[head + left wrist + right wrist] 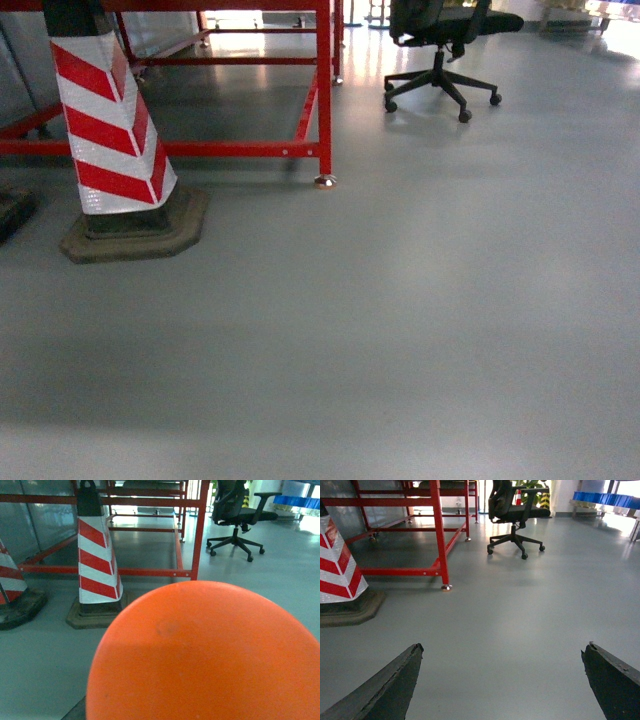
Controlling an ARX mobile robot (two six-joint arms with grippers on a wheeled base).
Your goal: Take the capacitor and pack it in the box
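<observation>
The right fingers [502, 680] stood wide apart, holding nothing, above grey floor [520, 620]. An orange dome [210, 655] hid most of the left fingers; they most likely held it.

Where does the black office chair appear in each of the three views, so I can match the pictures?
Head: the chair is at the top, right of centre, its backrest cut by the edge.
Left wrist: the chair is at the top right, behind the orange ball.
Right wrist: the chair is at the top, just right of centre.
Shared landmark: the red frame stands left of the chair in every view.
</observation>
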